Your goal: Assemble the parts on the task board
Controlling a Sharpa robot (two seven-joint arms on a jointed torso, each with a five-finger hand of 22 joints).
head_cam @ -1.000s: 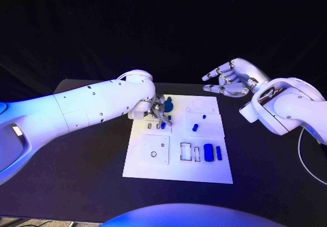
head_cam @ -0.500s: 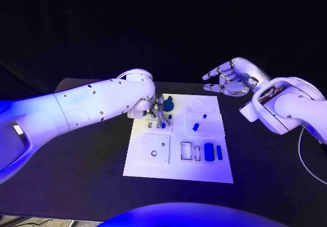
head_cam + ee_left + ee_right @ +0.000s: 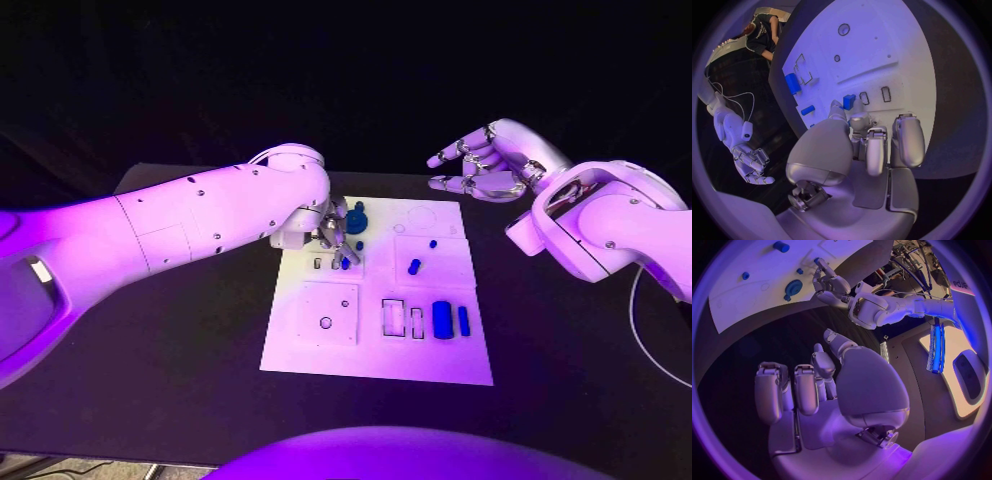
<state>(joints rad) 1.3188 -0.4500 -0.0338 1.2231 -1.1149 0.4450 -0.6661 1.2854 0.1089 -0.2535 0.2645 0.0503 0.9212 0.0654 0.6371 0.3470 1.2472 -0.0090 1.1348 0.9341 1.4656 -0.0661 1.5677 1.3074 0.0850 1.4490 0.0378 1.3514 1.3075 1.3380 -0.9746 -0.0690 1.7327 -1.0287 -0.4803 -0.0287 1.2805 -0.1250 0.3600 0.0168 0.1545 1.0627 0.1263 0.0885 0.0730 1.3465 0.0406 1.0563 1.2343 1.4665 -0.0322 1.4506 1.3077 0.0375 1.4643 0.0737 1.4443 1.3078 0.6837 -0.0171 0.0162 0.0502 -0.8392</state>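
The white task board (image 3: 378, 355) lies in the middle of the black table. My left hand (image 3: 335, 235) hovers low over its far left part, fingers curled down. Its fingertips (image 3: 837, 107) sit right at a small blue part (image 3: 345, 266) beside two narrow slots (image 3: 886, 93); whether they pinch it is unclear. A round blue part (image 3: 356, 215) lies just beyond that hand. My right hand (image 3: 483, 165) hangs above the table past the board's far right corner, fingers apart and holding nothing.
On the board lie a blue peg (image 3: 414, 267), a wide blue block (image 3: 441, 320) and a slimmer blue piece (image 3: 463, 321), next to two hollow rectangular frames (image 3: 392, 318). A square plate with a hole (image 3: 326, 315) sits at the near left.
My left hand's fingertips have stayed right at the small blue part, which stays in place. The right hand has barely moved.
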